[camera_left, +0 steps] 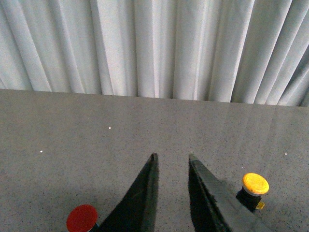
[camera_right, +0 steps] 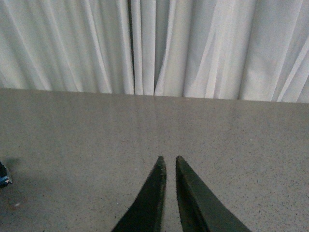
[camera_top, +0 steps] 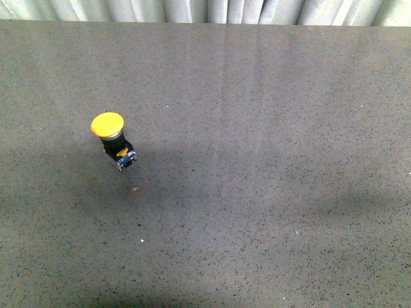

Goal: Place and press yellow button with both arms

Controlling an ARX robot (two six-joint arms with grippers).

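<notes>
The yellow button (camera_top: 107, 124) stands tilted on the grey table at the left middle of the front view, its black body and blue-and-silver base (camera_top: 123, 157) toward me. It also shows in the left wrist view (camera_left: 255, 183), beside one finger. My left gripper (camera_left: 172, 157) is open and empty, above the table, apart from the button. My right gripper (camera_right: 169, 158) is shut and empty over bare table. Only a blue corner of the button's base (camera_right: 4, 178) shows at the edge of the right wrist view. Neither arm shows in the front view.
A red button cap (camera_left: 81, 218) sits on the table by the other left finger. White curtains (camera_top: 205, 9) hang behind the table's far edge. The grey speckled table (camera_top: 270, 192) stretches wide to the right of the yellow button.
</notes>
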